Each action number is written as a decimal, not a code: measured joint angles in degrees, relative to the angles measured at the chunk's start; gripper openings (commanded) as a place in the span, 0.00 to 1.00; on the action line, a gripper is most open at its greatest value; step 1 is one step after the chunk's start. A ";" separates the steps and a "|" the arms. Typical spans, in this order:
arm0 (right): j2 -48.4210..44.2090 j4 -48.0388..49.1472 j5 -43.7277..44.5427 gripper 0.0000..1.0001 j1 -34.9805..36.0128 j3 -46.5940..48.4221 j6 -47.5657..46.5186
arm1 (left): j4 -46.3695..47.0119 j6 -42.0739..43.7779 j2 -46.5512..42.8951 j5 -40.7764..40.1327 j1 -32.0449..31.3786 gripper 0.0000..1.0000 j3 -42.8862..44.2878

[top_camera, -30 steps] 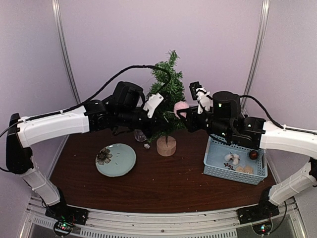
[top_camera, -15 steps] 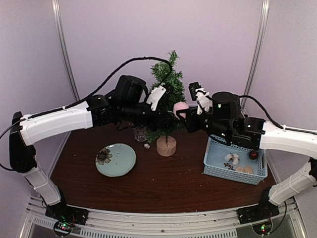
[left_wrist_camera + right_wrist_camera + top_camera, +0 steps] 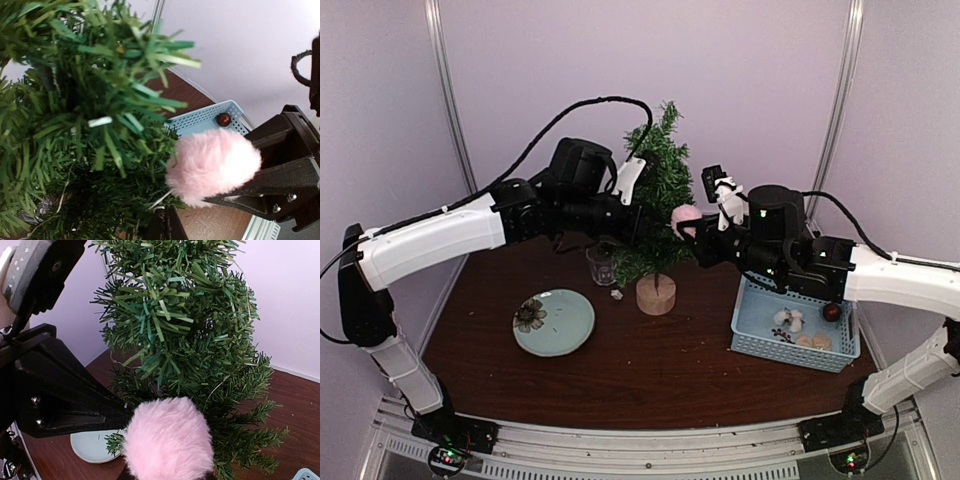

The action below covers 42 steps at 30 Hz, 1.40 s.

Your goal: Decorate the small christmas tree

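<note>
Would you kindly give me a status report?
Right gripper shut on pink pom-pom, at small christmas tree. Left gripper in the tree, jaws unclear. Way clear.

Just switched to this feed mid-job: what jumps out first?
A fluffy pink pom-pom, gripped in the right pincer, is held at the right side of the small christmas tree mid-table. The left pincer reaches into the branches from the other side. A blue basket of ornaments sits at the right.

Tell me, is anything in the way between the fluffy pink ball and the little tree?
No, nothing I can see. The right tool holds the pink ball right next to the tree. The left tool is at the other side, not between them.
</note>
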 measured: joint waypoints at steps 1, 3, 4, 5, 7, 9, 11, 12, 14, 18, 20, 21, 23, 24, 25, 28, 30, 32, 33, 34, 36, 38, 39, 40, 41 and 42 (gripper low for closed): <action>0.00 0.00 0.00 0.00 0.00 0.00 -0.07 | 0.00 -0.81 0.00 -0.02 0.37 0.00 0.00; 0.00 0.00 0.02 0.00 0.00 0.00 -0.22 | 0.00 -2.16 0.00 0.11 1.05 0.00 -0.02; 0.00 0.00 0.02 0.00 0.00 -0.02 -0.28 | 0.02 -2.93 0.00 0.15 1.40 0.00 -0.02; 0.00 0.00 0.04 0.00 0.00 -0.02 -0.44 | 0.02 -3.50 0.00 0.24 1.68 0.00 -0.02; 0.00 0.00 0.04 0.00 0.00 -0.09 -0.55 | 0.04 -4.59 -0.02 0.28 2.16 0.00 -0.15; 0.00 0.02 0.04 0.00 0.00 -0.13 -0.66 | 0.20 -5.73 -0.11 0.39 2.64 0.00 -0.66; 0.00 0.07 0.04 0.00 0.00 -0.22 -0.74 | 0.33 -6.56 -0.20 0.59 2.95 0.00 -1.18; 0.00 0.09 0.04 0.00 0.00 -0.31 -0.81 | 0.44 -7.02 -0.20 0.96 3.13 0.00 -1.49; 0.00 0.04 0.04 0.00 0.00 -0.44 -0.98 | 0.57 -7.76 -0.22 1.51 3.32 0.00 -2.08; -0.02 0.02 0.13 0.00 0.00 -0.50 -1.33 | 0.81 -8.44 -0.74 2.47 3.58 0.00 -3.74; 0.00 0.02 0.22 0.00 0.00 -0.50 -1.51 | 1.01 -8.48 -1.66 2.84 3.67 0.00 -5.16; -0.02 0.02 0.28 0.00 0.00 -0.50 -1.53 | 0.96 -8.48 -2.16 2.84 3.67 0.00 -5.77; -0.02 0.02 0.33 0.00 0.00 -0.55 -1.60 | 0.92 -8.48 -3.26 2.80 3.67 0.00 -6.78; -0.07 0.00 0.35 0.00 0.00 -0.63 -1.66 | 0.87 -8.48 -3.89 2.69 3.67 0.00 -7.21; -0.07 0.00 0.39 0.00 0.00 -0.72 -1.68 | 0.87 -8.48 -4.44 2.51 3.67 0.00 -7.56; -0.09 -0.02 0.68 0.00 0.00 -0.81 -1.68 | 0.72 -8.46 -6.14 1.75 3.69 0.00 -8.61; -0.13 0.00 0.96 0.00 0.00 -0.81 -1.68 | 0.39 -8.46 -6.80 1.27 3.80 0.00 -8.98; -0.17 0.00 1.27 0.00 0.00 -0.83 -1.68 | 0.26 -8.46 -6.93 0.76 3.96 0.00 -9.03; -0.17 -0.02 1.44 0.00 0.00 -0.83 -1.68 | 0.13 -8.46 -6.93 0.48 4.07 0.00 -9.05; -0.17 -0.02 1.55 0.00 0.00 -0.83 -1.68 | 0.04 -8.46 -6.93 0.26 4.13 0.00 -9.14; -0.17 -0.04 1.84 0.00 0.00 -0.85 -1.68 | -0.02 -8.46 -6.93 -0.15 4.28 0.00 -9.33; -0.20 -0.02 2.10 0.00 0.00 -0.94 -1.68 | -0.17 -8.46 -6.93 -0.74 4.42 0.00 -9.68; -0.26 -0.02 2.27 0.00 0.00 -1.07 -1.66 | -0.33 -8.46 -6.93 -1.03 4.44 0.00 -9.81; -0.31 -0.04 2.38 0.00 0.00 -1.20 -1.68 | -0.61 -8.46 -6.93 -1.22 4.44 0.00 -9.94; -0.35 -0.04 2.43 0.00 0.00 -1.31 -1.68 | -0.70 -8.46 -6.93 -1.29 4.44 0.00 -10.03; -0.35 -0.04 2.43 0.00 0.00 -1.36 -1.66 | -0.79 -8.41 -6.93 -1.27 4.44 0.00 -10.12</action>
